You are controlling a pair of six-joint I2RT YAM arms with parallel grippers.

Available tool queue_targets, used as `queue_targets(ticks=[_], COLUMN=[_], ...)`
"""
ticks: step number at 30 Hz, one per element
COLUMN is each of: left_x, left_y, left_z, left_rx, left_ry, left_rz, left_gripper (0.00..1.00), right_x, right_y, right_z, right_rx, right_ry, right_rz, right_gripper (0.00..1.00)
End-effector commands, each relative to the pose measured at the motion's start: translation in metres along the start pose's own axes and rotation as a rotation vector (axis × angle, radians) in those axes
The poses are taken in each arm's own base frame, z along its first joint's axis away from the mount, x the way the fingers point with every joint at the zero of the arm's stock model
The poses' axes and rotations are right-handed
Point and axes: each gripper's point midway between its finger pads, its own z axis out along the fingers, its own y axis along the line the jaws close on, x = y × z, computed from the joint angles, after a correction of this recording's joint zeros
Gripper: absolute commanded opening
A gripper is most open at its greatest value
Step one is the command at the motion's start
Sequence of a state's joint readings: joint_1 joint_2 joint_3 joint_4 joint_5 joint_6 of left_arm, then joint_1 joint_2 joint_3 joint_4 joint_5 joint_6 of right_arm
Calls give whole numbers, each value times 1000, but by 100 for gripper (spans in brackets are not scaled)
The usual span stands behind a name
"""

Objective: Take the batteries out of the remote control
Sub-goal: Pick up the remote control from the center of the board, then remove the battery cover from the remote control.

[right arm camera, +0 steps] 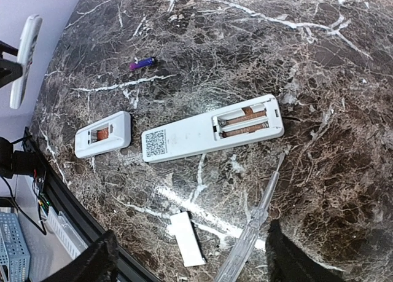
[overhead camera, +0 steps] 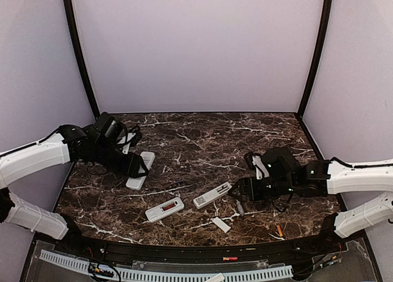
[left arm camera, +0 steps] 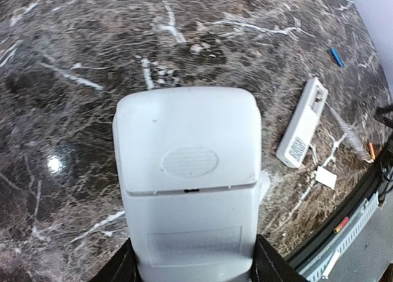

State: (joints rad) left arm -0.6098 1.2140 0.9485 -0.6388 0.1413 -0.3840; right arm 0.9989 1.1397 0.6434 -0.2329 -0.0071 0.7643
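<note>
My left gripper point(overhead camera: 139, 166) is shut on a wide white remote point(left arm camera: 187, 184), back side up with its cover closed, black fingers point(left arm camera: 116, 268) on both sides. My right gripper point(right arm camera: 190, 262) stands open above the table, over a clear screwdriver point(right arm camera: 253, 231) near its right finger. Just beyond lies a long white remote point(right arm camera: 196, 134) with its compartment open and two orange batteries point(right arm camera: 244, 122) inside. A shorter remote point(right arm camera: 116, 129) to its left shows one red battery point(right arm camera: 102, 133). A loose blue battery point(right arm camera: 142, 63) lies farther off, and an orange one point(overhead camera: 279, 230) sits near the front edge.
A small flat white cover point(right arm camera: 187, 238) lies on the table beside the screwdriver. The table's black front rail point(overhead camera: 202, 251) runs close in front of it. Pale walls enclose the marble table point(overhead camera: 202, 141) at the back and sides.
</note>
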Motion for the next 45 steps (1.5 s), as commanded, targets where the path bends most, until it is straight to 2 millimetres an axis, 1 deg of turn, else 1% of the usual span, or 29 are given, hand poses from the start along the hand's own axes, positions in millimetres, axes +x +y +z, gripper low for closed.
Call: queue_targets(ticks=[1, 4, 8, 10, 13, 14, 18, 20, 25, 29, 30, 34, 39, 42, 45], left_x=[0, 0, 6, 12, 22, 29, 46, 54, 65, 69, 71, 76, 78, 80, 82], left_y=[-44, -62, -87, -101, -116, -123, -136, -139, -152, -164, -166, -173, -174, -176, -178], left_z=[4, 10, 15, 17, 22, 23, 36, 45, 54, 58, 59, 61, 61, 60, 60], left_rx=[145, 192, 247, 276, 295, 305, 280, 257, 235, 243, 247, 259, 262, 270, 276], left_ry=[27, 35, 51, 62, 85, 96, 126, 145, 155, 154, 158, 167, 166, 170, 177], left_rz=[126, 171, 270, 325, 391, 423, 508, 540, 589, 618, 623, 640, 644, 647, 651], left_gripper=[30, 30, 29, 29, 29, 29, 28, 27, 26, 26, 26, 26, 25, 25, 25], right_x=[-3, -2, -4, -6, -9, -10, -11, -10, -8, -1, -3, 3, 6, 9, 11], right_y=[4, 6, 12, 16, 28, 32, 54, 63, 85, 89, 92, 100, 110, 111, 109], right_z=[6, 10, 13, 13, 12, 13, 14, 14, 16, 26, 29, 39, 46, 50, 55], right_rx=[-7, -19, -36, -49, -82, -97, -183, -224, -309, -299, -311, -337, -361, -360, -346], right_ry=[9, 16, 20, 24, 34, 37, 58, 70, 94, 128, 126, 156, 176, 195, 202], right_rz=[5, 19, 24, 23, 11, 7, 22, 55, 113, 123, 122, 118, 107, 113, 128], right_gripper=[72, 65, 65, 67, 74, 77, 83, 85, 86, 86, 86, 84, 79, 72, 69])
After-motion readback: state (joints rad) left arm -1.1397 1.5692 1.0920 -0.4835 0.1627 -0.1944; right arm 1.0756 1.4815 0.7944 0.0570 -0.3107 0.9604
